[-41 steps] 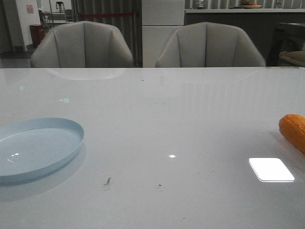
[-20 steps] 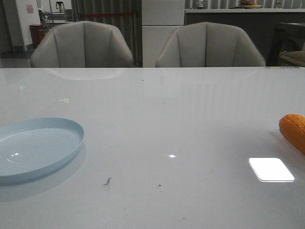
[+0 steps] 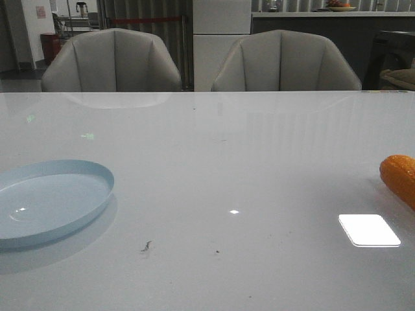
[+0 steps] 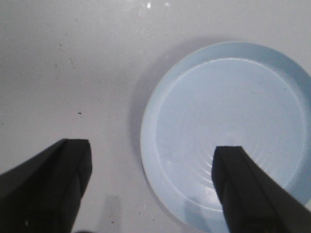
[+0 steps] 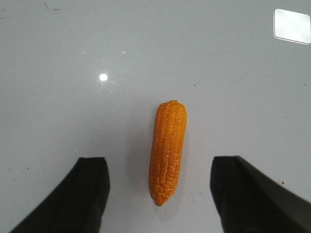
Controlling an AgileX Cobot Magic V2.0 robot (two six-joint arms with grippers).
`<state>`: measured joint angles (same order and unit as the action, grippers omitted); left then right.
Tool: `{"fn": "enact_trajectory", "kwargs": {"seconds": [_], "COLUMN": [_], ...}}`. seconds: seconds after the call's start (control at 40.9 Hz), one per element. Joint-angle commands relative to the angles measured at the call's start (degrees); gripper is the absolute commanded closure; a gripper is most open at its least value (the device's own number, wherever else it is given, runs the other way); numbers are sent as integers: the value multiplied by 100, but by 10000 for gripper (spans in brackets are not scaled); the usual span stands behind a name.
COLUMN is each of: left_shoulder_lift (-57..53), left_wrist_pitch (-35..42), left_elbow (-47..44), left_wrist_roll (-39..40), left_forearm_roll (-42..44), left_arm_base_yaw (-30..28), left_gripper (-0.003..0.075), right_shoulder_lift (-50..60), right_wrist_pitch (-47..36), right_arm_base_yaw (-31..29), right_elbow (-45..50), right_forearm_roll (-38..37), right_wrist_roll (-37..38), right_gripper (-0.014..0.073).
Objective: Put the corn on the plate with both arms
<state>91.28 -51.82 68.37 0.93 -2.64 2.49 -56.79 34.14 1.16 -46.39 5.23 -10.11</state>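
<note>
Orange corn [image 5: 167,151] lies on bench [image 3: 246,162], centred under released right end effector [image 5: 158,194] for grasping; left end effector [image 4: 153,189] released beside plate [image 4: 228,131].

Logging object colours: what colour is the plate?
Pale blue plate, plain, no pattern; clearest in the left wrist view.

looks like an office lounge: padded chairs [image 3: 111,59] behind a glossy white table [image 3: 214,162], a counter [image 3: 311,14] beyond.
</note>
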Motion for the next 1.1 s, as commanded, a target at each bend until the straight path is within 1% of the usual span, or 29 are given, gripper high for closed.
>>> {"fn": "enact_trajectory", "kwargs": {"seconds": [0.0, 0.196, 0.392, 0.759, 1.077], "left_shoulder_lift": [350, 1135, 1592, 1802, 2078], "left_wrist_pitch": [-187, -213, -215, -126, -202], "left_elbow": [597, 1038, 1054, 1054, 1054], "left_wrist_roll": [75, 75, 75, 75, 75], "left_forearm_roll": [-117, -107, -107, -117, -117], "left_arm_base_yaw": [6, 6, 6, 6, 6], "left_gripper": [159, 159, 159, 159, 160], "right_shoulder_lift": [35, 38, 38, 38, 33], "right_wrist_pitch": [-366, -360, -360, -366, -366], "right_arm_base_yaw": [-3, -3, -3, -3, -3], "right_elbow": [-202, -202, -202, -202, -202], "right_forearm_roll": [10, 10, 10, 10, 10], "right_wrist_roll": [-62, -62, -62, -62, -62], "right_gripper": [43, 43, 43, 43, 43]}}
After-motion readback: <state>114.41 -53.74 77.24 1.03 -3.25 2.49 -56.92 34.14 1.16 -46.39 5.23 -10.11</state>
